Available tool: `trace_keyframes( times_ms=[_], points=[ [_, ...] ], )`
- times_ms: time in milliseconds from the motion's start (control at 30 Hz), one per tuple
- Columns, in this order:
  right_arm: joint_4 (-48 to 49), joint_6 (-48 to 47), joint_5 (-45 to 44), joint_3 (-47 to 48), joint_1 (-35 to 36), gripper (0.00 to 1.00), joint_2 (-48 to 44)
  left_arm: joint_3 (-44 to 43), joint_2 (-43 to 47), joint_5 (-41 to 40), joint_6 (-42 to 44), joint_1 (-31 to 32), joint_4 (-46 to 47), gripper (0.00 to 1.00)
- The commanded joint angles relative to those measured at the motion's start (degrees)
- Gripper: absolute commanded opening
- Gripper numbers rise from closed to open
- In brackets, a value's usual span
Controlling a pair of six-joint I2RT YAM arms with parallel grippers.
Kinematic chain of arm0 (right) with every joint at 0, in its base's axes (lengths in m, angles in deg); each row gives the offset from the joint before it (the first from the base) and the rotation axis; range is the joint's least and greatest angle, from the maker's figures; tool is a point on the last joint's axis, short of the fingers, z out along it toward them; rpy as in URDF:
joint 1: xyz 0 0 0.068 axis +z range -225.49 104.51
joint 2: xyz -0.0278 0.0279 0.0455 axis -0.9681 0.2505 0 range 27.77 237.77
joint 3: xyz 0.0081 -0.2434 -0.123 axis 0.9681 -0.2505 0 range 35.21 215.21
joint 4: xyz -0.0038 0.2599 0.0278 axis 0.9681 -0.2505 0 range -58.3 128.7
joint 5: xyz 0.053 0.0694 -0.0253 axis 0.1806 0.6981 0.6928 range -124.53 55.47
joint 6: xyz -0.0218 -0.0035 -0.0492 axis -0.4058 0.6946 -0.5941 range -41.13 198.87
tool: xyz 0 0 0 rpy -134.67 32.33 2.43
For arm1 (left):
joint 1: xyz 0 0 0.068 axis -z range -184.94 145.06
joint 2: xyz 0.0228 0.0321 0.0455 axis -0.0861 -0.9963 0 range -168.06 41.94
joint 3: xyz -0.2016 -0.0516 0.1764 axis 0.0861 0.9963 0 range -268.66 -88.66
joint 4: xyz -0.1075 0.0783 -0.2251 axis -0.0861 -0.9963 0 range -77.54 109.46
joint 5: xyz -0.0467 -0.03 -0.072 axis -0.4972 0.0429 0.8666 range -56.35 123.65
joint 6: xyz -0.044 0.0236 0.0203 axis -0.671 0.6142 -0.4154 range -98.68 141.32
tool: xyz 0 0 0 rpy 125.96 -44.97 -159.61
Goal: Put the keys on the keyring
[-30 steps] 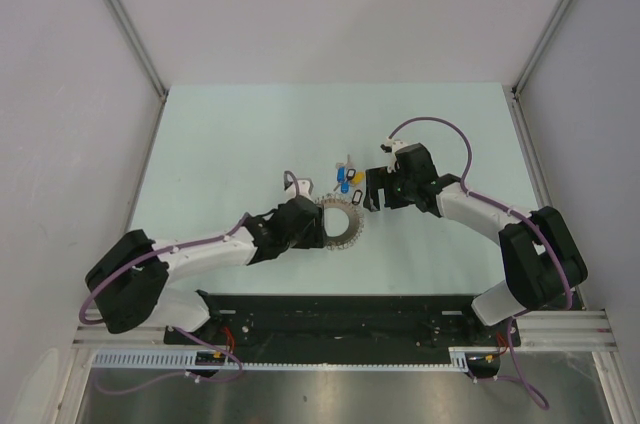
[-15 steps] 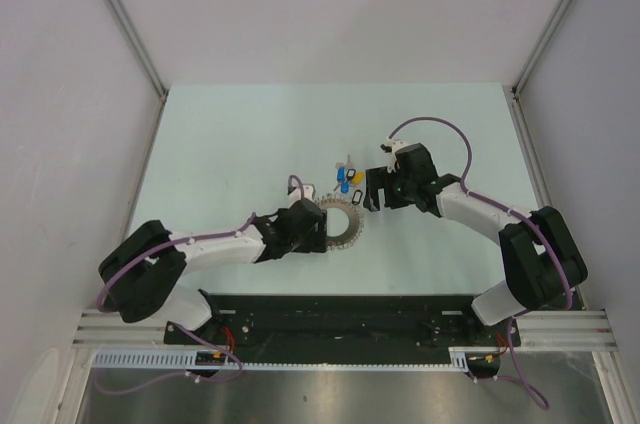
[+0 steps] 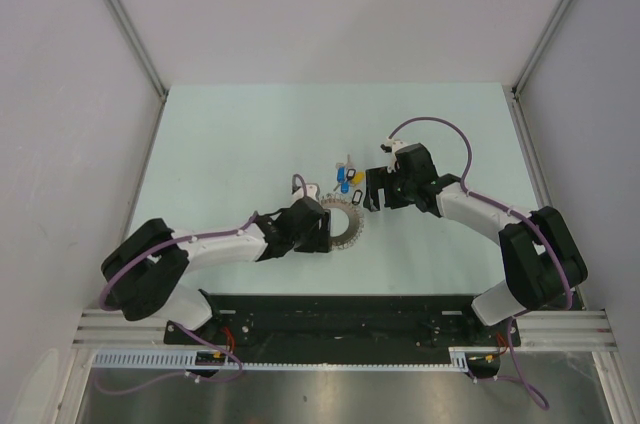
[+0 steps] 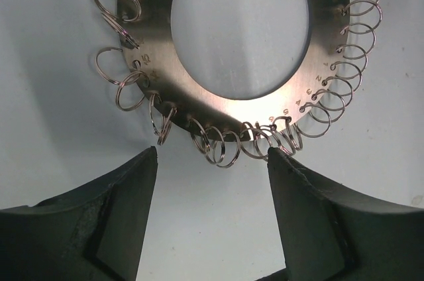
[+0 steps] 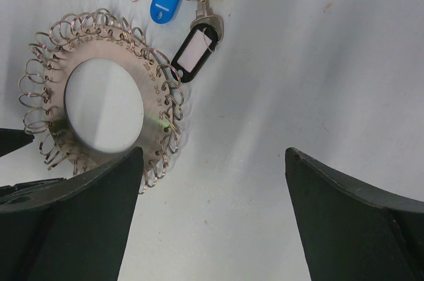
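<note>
- Lying flat on the counter (image 3: 220,144): keyring (image 4: 232,114), a steel disc with an open centre and many small wire loops round its rim; no key seen on any loop.
- Keys (image 3: 346,179): bunched just beyond the keyring's far edge, with the black tag touching or just beside the loops.
- Left fingers (image 4: 99,221): spread, empty, low at the keyring's near rim, with the loops just ahead of the tips.
- Right fingers (image 5: 73,221): spread wide, empty, above the counter beside keyring and keys.
- Risk: the left fingers may catch only thin loops, or push the flat disc across the smooth counter into the keys.
- Risk: both arms work near one spot, so a knock between them is possible.
- Surface: pale green, matt, even.
- Room: white walls (image 3: 300,14), metal corner posts (image 3: 125,19).
</note>
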Motion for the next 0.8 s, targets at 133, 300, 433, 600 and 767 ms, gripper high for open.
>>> trace_keyframes(
  times_ms=[133,300,433,600,767],
  points=[
    [1.7,-0.9,-0.5,0.0,0.3,0.91,-1.0,-2.4,0.3,1.1,-1.8,0.1,1.7,0.72],
    [1.6,-0.9,-0.6,0.0,0.3,0.91,-1.2,-3.5,-0.2,1.4,-1.3,0.6,1.7,0.72],
    [1.8,-0.9,-0.4,0.0,0.3,0.91,-1.0,-4.1,-0.1,1.2,-0.6,0.9,1.2,0.72],
    [1.8,-0.9,-0.3,0.1,0.4,0.91,-1.0,-4.4,0.6,-0.5,0.1,1.4,-0.3,0.71],
    [1.9,-1.1,-0.3,0.1,0.4,0.91,-1.2,-4.3,2.7,-5.5,1.7,1.4,-3.9,0.63]
  ],
)
